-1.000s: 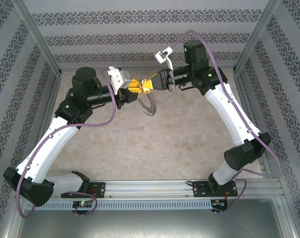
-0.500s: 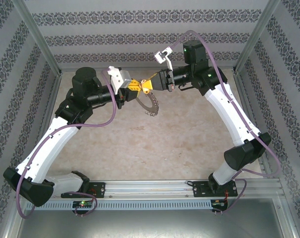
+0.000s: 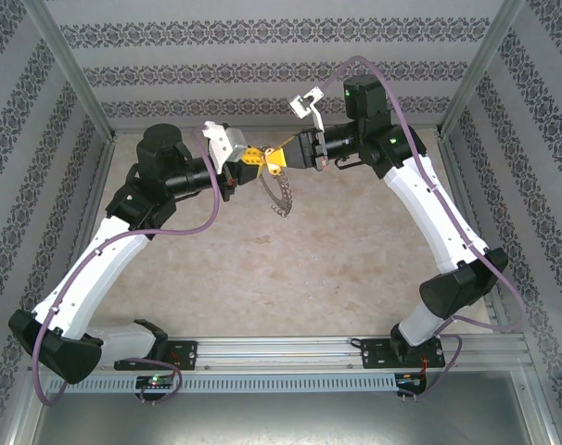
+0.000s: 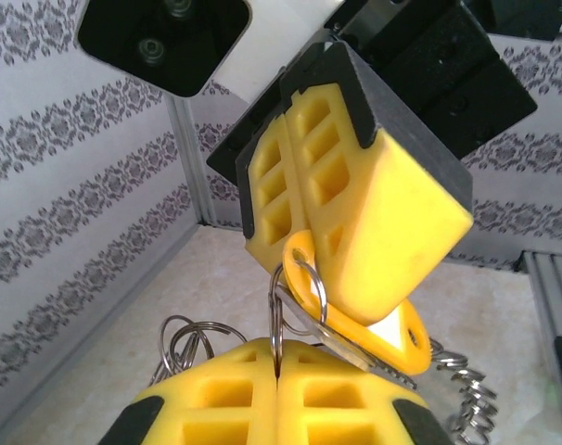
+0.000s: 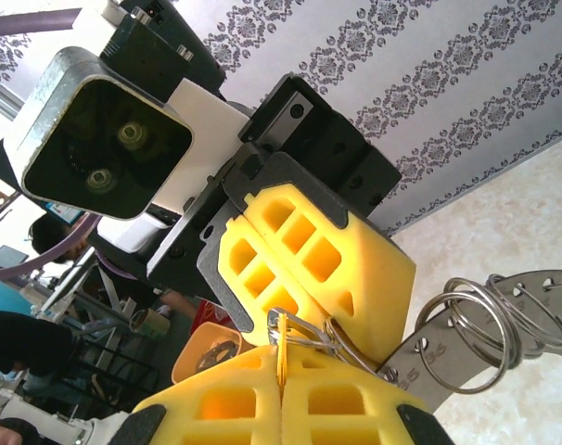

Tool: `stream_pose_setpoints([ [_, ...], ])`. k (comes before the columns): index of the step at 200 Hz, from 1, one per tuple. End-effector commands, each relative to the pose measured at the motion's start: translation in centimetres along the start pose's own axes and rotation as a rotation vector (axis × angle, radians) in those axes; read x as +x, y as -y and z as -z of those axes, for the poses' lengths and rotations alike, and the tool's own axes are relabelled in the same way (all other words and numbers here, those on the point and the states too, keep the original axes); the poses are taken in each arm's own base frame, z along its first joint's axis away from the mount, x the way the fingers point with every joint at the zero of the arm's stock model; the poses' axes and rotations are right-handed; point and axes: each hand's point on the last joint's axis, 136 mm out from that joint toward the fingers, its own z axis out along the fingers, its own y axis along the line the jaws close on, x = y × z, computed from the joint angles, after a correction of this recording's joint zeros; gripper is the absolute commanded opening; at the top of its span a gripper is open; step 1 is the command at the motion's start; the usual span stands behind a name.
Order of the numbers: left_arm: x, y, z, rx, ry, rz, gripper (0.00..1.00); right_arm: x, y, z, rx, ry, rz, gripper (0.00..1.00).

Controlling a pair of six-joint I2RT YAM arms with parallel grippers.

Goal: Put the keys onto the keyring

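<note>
Upper centre-left in the top view, the left gripper [image 3: 258, 159] has its fingers pressed together, pinching a thin wire loop [image 4: 275, 324]. Just to its right, the closed right gripper [image 3: 279, 155] clamps the key [image 4: 397, 336], which has a yellow-orange head with a hole and a short silver blade. The grey, jagged-rimmed keyring [image 3: 279, 197] dangles just below both.

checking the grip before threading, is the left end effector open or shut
Shut: in the left wrist view the left end effector has its fingers pressed together with no gap, pinching the thin wire of the keyring.
</note>
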Motion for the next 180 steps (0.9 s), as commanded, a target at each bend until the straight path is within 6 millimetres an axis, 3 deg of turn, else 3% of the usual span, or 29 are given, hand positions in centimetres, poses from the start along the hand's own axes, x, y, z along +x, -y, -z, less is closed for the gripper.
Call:
stream_pose_setpoints([
  [1,-2.8,0.9,0.2,0.039,0.076,-0.063,0.0,0.1,-2.3,-0.1,-0.047,-0.01,0.046,0.0],
  [64,-2.9,1.6,1.5,0.068,0.038,-0.063,0.0,-0.5,-1.9,1.6,0.034,0.042,0.083,0.0],
  [151,-2.8,2.6,1.8,0.126,-0.002,-0.067,0.0,-0.6,-1.0,3.4,0.124,0.083,0.083,0.0],
  [180,-2.4,2.8,1.9,0.132,-0.025,-0.068,0.0,-0.7,0.0,4.0,0.202,0.099,0.09,0.16],
])
